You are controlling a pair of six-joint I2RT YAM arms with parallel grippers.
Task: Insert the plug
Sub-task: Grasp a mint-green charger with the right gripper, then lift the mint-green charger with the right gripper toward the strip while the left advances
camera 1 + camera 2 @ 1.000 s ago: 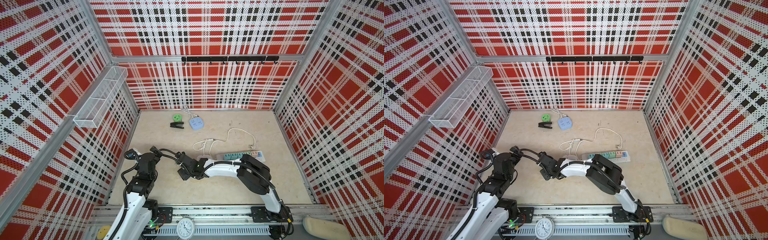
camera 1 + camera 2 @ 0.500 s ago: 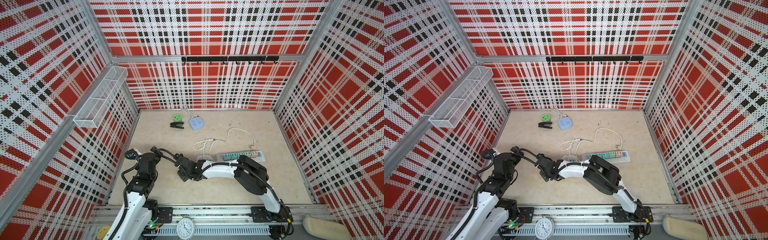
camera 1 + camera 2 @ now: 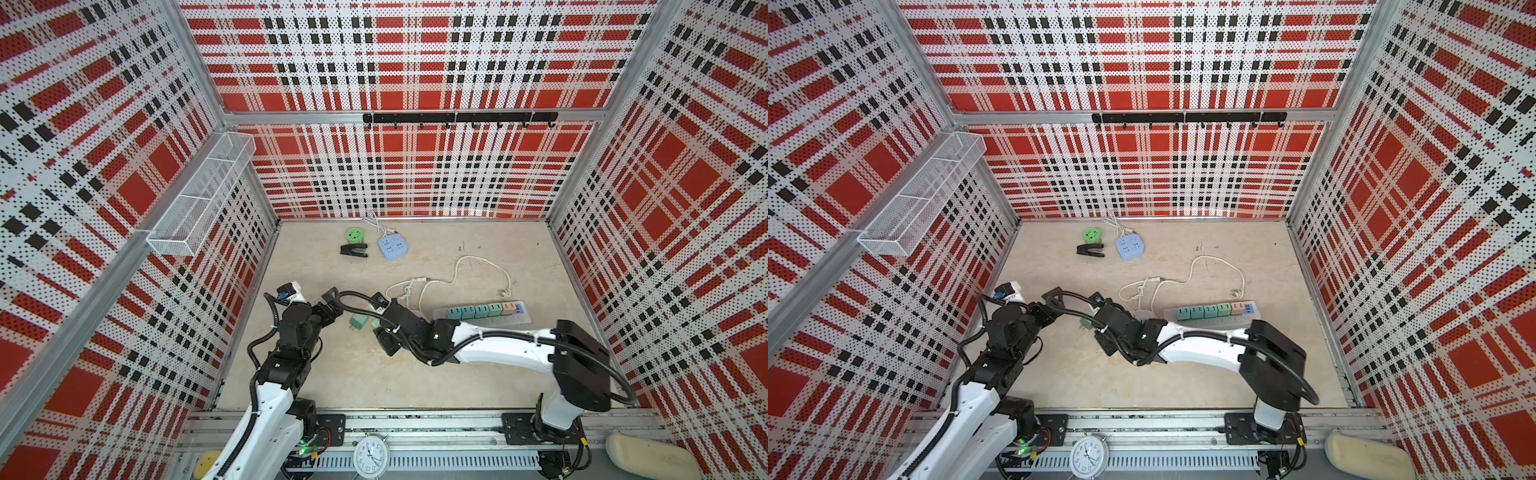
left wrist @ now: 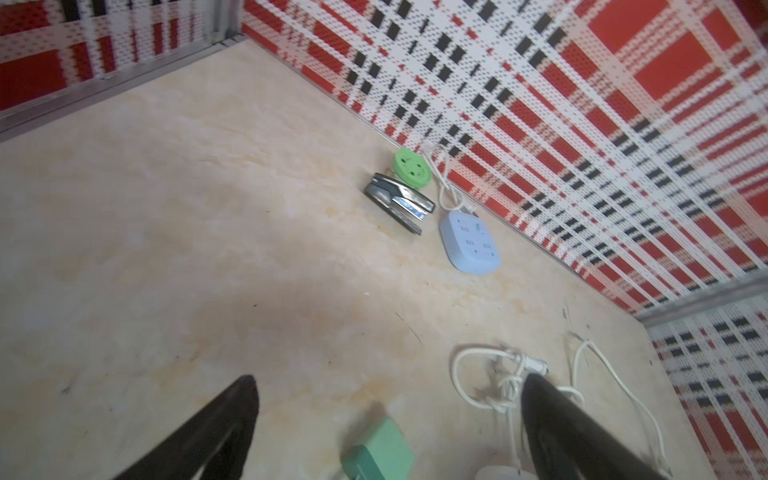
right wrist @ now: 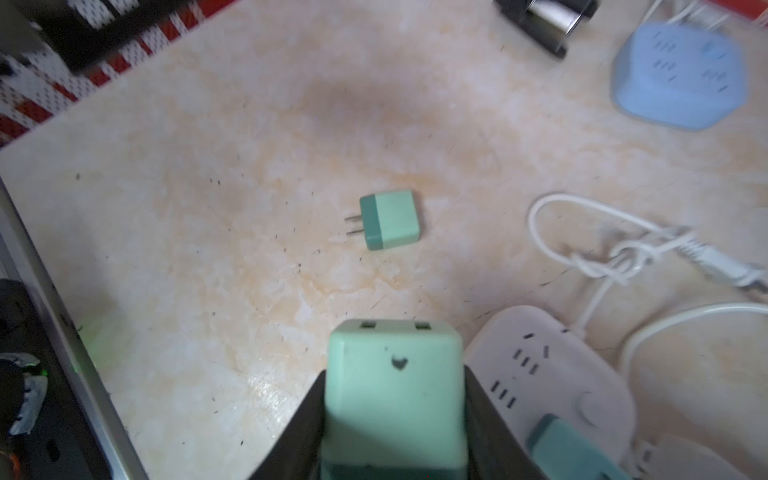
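Beige tabletop (image 5: 208, 249), green plug (image 5: 395, 386) lengthwise between right fingers (image 5: 303, 428)

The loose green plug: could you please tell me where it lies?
In a top view the loose green plug lies flat left of centre, between the open left gripper and the right gripper, which grips a second plug.

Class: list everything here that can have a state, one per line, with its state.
left gripper: open, empty.
right gripper: shut on held plug.
held plug: gripped, not inserted.
loose plug: lying flat on table, prongs bare.
long power strip: row of plugs seated.
white socket block: several sockets free.
blue socket block: sockets empty.
round green socket: empty.
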